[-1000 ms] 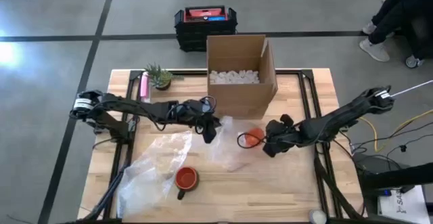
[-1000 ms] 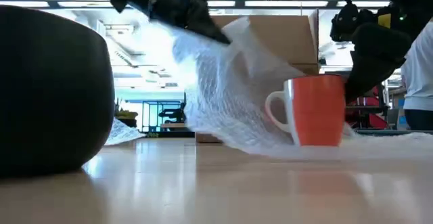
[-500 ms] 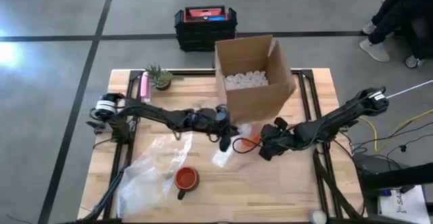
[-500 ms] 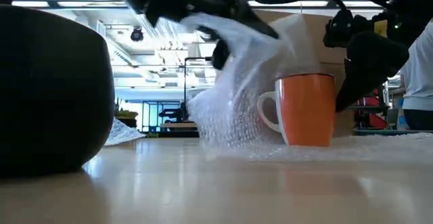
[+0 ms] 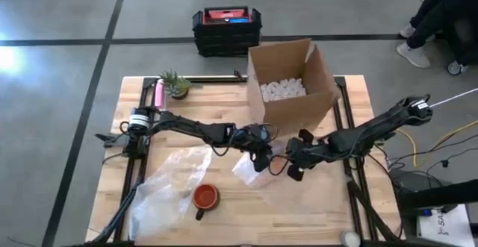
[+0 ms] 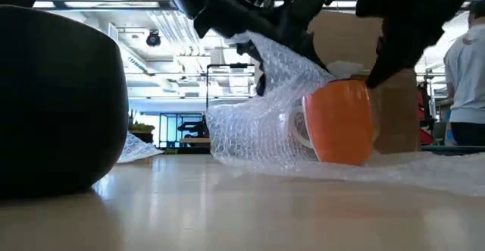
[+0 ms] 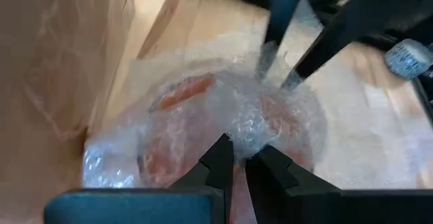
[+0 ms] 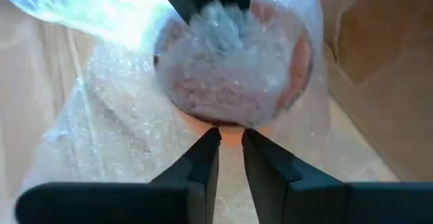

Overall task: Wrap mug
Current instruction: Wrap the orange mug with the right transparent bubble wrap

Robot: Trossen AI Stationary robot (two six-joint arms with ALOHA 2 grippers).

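An orange mug [image 6: 345, 126] stands tilted on a sheet of bubble wrap [image 5: 245, 169] in the middle of the table, right in front of the cardboard box. The sheet is drawn up over the mug's handle side and mouth [image 7: 203, 109]. My left gripper [image 5: 261, 159] is above the mug, shut on the bunched wrap. My right gripper [image 5: 293, 166] is at the mug's right side, with its fingers closed to a narrow gap at the rim [image 8: 230, 130]. My left gripper pinches a bunched fold of the bubble wrap [image 7: 245, 135] between its two fingertips, slanting down from the table's left. The wrap is pulled up over the mug's mouth while the rest of the sheet lies on the table. My right gripper has its fingertips [image 8: 211, 143] on the mug's rim on the side toward the right arm, reaching in low from the table's right. The wrap hides how the fingers sit on the wall. The mug leans in the low view, its base on the sheet.
The cardboard box [image 5: 293, 90] with white filler stands just behind the mug. A second mug [image 5: 205, 196] sits beside another clear sheet [image 5: 166, 191] near the front left, and looms dark in the low view [image 6: 53, 99]. A small plant [image 5: 175, 84] and a pink item [image 5: 158, 95] are at the far left.
My left gripper has gone toward the table's right with the wrap, drawing it from beside the mug up over its handle and mouth. The mug has tipped from upright to leaning. The cardboard box has slid and turned toward the table's right.
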